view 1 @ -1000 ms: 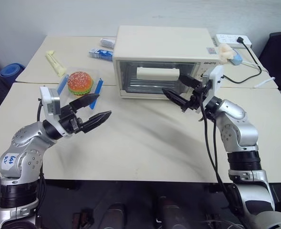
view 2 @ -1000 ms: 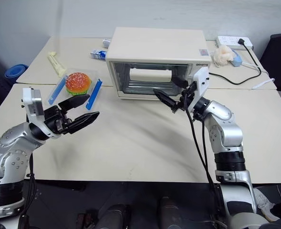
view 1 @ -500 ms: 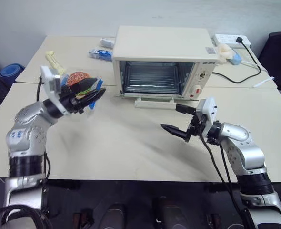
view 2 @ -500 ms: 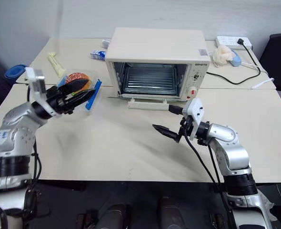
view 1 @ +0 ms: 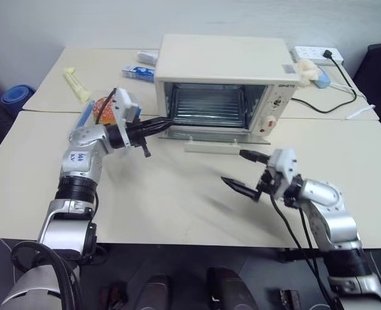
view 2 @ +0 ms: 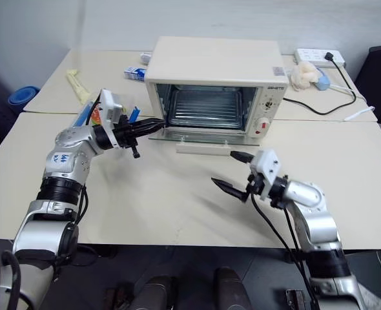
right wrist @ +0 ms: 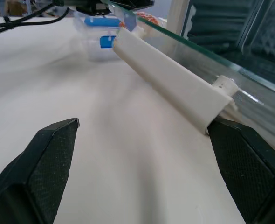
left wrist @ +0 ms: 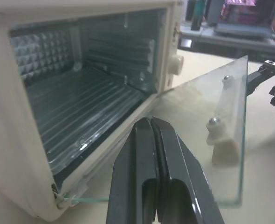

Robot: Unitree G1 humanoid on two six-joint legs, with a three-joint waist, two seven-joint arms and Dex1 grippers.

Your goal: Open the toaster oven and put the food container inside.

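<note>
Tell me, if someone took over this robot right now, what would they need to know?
Left gripper: shut, empty, at the oven's left front corner.
Right gripper: open, empty, above the table before the door.
Done: door folded partway down, rack bare.
Container: on the table left of the oven, behind the left arm, not gripped.
Left: fold the door fully down, grasp the container and put it inside.

Soft, even light falls from overhead across the table, leaving faint shadows under the arms. The head views are slightly blurred. The oven interior is dim. In the wrist views the near fingers are blurred.
</note>
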